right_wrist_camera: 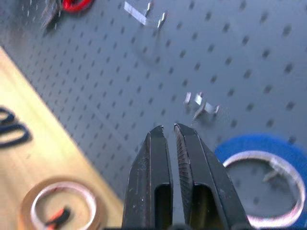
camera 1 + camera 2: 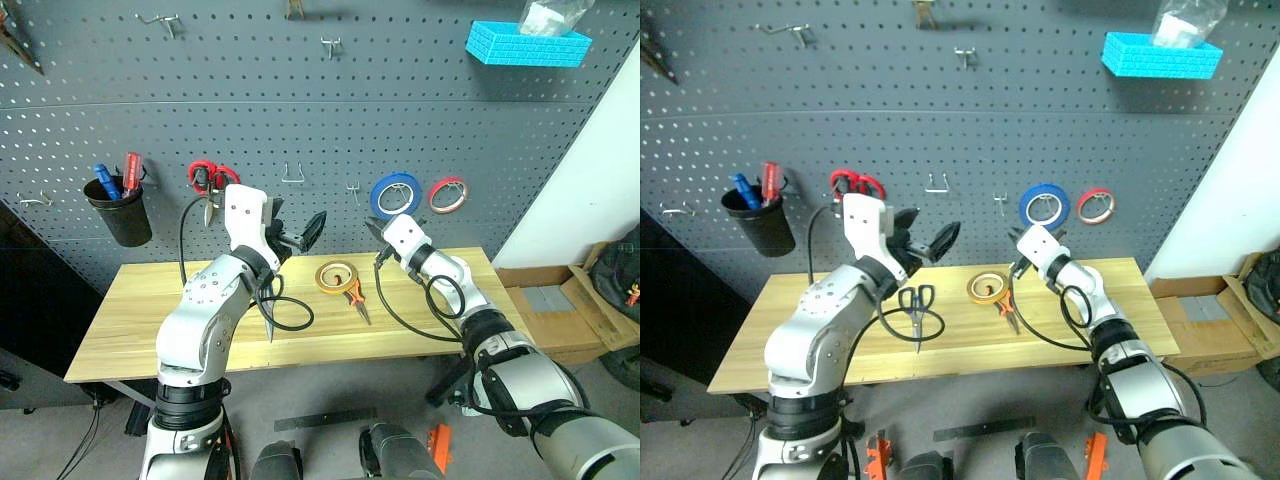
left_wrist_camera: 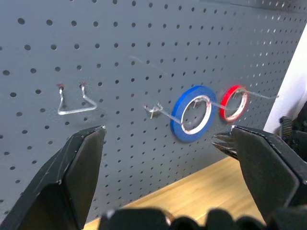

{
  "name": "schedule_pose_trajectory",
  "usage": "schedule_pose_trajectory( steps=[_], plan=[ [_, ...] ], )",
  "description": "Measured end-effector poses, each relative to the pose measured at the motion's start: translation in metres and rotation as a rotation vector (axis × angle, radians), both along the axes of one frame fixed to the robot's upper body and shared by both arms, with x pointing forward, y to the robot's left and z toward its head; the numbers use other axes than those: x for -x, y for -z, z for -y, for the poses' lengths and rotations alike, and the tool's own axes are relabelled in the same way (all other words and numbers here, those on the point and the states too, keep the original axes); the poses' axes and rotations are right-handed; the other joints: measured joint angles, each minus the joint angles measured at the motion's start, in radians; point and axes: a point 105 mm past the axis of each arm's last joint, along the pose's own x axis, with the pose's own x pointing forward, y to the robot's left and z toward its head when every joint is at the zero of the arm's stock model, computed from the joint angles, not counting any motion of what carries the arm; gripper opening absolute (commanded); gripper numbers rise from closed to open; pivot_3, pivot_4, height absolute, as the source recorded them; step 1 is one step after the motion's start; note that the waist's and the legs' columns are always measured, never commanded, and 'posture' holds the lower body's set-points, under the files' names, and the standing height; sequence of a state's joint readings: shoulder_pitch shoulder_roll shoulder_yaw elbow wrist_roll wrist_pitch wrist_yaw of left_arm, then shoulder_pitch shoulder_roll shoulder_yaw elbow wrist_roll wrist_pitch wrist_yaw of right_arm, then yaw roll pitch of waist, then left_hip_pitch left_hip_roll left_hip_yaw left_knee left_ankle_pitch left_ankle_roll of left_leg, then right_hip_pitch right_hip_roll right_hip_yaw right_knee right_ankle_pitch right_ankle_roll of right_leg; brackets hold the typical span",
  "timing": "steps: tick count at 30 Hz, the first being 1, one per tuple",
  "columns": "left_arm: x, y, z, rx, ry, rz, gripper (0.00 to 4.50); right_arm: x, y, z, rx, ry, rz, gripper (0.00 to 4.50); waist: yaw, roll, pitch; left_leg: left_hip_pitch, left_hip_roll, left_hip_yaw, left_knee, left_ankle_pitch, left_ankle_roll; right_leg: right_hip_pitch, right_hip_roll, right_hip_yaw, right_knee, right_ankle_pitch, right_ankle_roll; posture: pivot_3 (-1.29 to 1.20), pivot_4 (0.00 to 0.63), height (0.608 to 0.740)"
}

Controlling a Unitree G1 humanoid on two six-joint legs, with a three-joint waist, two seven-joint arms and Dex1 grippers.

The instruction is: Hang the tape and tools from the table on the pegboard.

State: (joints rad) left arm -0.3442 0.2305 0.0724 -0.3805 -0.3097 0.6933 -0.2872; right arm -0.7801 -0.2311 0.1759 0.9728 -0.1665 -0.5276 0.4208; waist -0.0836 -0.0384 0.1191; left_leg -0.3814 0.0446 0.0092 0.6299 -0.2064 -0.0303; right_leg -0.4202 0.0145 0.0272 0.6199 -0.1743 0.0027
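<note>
Yellow-tan tape roll (image 2: 987, 288) lies flat on the plank table (image 2: 790, 330), pliers (image 2: 1008, 305) touching its right edge, black-handled scissors (image 2: 917, 308) to its left. Right gripper (image 2: 1018, 240) pinched shut, empty, raised near the pegboard (image 2: 940, 110) just above the roll. Left gripper (image 2: 925, 240) spread wide, empty, level over the scissors. Judgement: right should open, drop onto the roll's rim clear of the pliers, then lift toward the bare hook (image 2: 1001, 203) beside the blue roll (image 2: 1044, 207)
</note>
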Motion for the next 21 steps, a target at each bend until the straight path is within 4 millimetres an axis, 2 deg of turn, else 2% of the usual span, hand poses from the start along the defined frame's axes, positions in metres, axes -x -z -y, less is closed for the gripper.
schedule_pose_trajectory(
  steps=[2, 8, 11, 15, 17, 21],
  plan=[
    [0.003, 0.015, -0.004, -0.004, -0.027, -0.046, 4.50, 0.002, 0.004, 0.001, 0.007, -0.005, -0.023, 0.24, -0.001, 0.000, 0.000, 0.001, 0.000, 0.002, -0.001, 0.000, 0.000, -0.001, 0.001, 0.005, 0.001, 0.000, 0.000, 0.00, 0.085, 0.740],
    [0.021, 0.076, -0.014, -0.002, -0.138, -0.276, 4.50, 0.013, 0.016, 0.005, 0.023, -0.033, -0.104, 0.24, 0.001, 0.000, 0.002, 0.001, 0.001, 0.004, -0.001, 0.000, 0.000, -0.002, 0.001, 0.010, 0.001, -0.001, -0.001, 0.00, 0.118, 0.740],
    [0.027, 0.088, -0.018, -0.001, -0.189, -0.350, 4.50, 0.019, 0.023, 0.002, 0.051, -0.069, -0.177, 0.24, 0.002, 0.000, 0.005, 0.001, 0.000, 0.004, -0.001, 0.000, 0.000, -0.002, 0.002, 0.010, 0.002, -0.001, -0.001, 0.01, 0.139, 0.740],
    [0.029, 0.087, -0.026, 0.005, -0.234, -0.387, 4.50, 0.029, 0.040, -0.015, 0.112, -0.154, -0.314, 0.24, 0.001, 0.001, 0.022, 0.004, -0.002, 0.001, 0.000, 0.000, 0.000, -0.002, 0.004, 0.010, 0.003, -0.001, -0.001, 0.04, 0.170, 0.740],
    [0.027, 0.085, -0.029, 0.004, -0.244, -0.392, 4.50, 0.031, 0.043, -0.023, 0.129, -0.180, -0.346, 0.61, 0.003, 0.001, 0.037, 0.003, -0.003, -0.001, 0.000, 0.000, 0.000, -0.004, 0.004, 0.010, 0.004, -0.001, -0.001, 0.06, 0.184, 0.740],
    [0.022, 0.078, -0.028, 0.006, -0.244, -0.390, 4.50, 0.023, 0.032, -0.032, 0.160, -0.209, -0.350, 1.78, 0.006, 0.000, 0.063, 0.001, -0.006, -0.004, 0.000, 0.000, 0.000, -0.005, 0.004, 0.012, 0.004, -0.001, -0.001, 0.08, 0.213, 0.740]
  ],
)
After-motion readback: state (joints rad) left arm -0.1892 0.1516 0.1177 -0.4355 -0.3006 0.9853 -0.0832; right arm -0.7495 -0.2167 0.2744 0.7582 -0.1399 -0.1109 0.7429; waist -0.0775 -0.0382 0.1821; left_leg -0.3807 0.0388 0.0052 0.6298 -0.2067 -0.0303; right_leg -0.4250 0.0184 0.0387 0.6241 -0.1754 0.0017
